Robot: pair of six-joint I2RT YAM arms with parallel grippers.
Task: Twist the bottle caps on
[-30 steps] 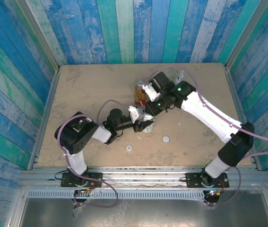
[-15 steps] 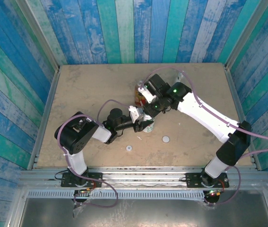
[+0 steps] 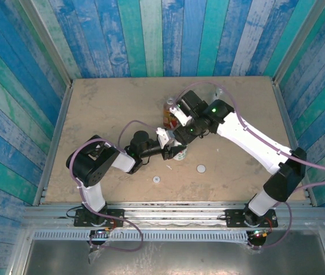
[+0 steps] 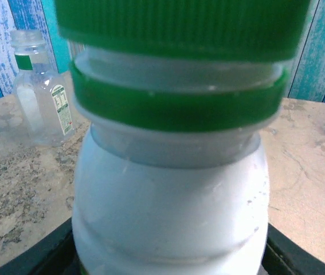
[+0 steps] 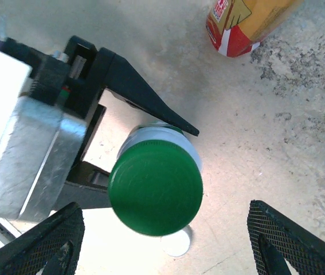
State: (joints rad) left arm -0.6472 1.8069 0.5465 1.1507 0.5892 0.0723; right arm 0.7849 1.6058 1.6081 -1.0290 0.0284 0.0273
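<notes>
From above, the left gripper [image 3: 175, 152] holds the white bottle [image 3: 178, 156] near the middle of the table [image 3: 93, 114]. The right gripper [image 3: 180, 143] hangs right over it. The orange bottle [image 3: 169, 113] stands just behind, and the clear bottle [image 3: 219, 90] stands far back. The white cap [image 3: 201, 169] and the small cap [image 3: 157, 179] lie on the table in front, not on any bottle yet.

From the left wrist, the white bottle stands up straight between the left fingers, gripped low down. The green cap [image 4: 179, 23] sits on top. A strip of white neck shows between the cap and the green ring [image 4: 176, 112], so I think the cap needs more turns. You cannot see inside this bottle. The clear bottle has no cap on it, and I cannot tell if anything is in it.

From the right wrist, the right fingers [image 5: 277, 240] are wide apart, one on each side of the green cap, touching nothing. The left fingers squeeze the bottle from both sides.

To do this well, the right fingers should come straight down, close evenly on the ribbed edge, and turn. The left grip must be firm so the bottle does not spin or tip. The orange bottle looks orange all through, but whether that is juice or just the plastic I cannot say.
</notes>
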